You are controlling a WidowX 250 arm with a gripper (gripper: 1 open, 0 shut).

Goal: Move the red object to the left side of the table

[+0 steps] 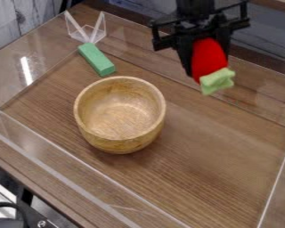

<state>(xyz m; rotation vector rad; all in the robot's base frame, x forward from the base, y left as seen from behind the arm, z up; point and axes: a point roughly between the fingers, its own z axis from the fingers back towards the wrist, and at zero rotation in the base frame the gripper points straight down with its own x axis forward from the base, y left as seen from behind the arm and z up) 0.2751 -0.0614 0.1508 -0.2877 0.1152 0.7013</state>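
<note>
The red object (pixel 208 57) is a red oval toy with a light green leafy end (pixel 217 80) pointing down. It hangs in the air above the right half of the dark wood-grain table (pixel 216 151). My black gripper (pixel 202 40) comes down from the top edge and is shut on the toy's upper part. The toy hangs to the upper right of the wooden bowl, apart from it.
A round wooden bowl (pixel 120 112) stands at the table's middle left. A green rectangular block (pixel 96 59) lies at the back left beside a clear folded piece (pixel 85 29). Clear acrylic walls (pixel 38 160) edge the table.
</note>
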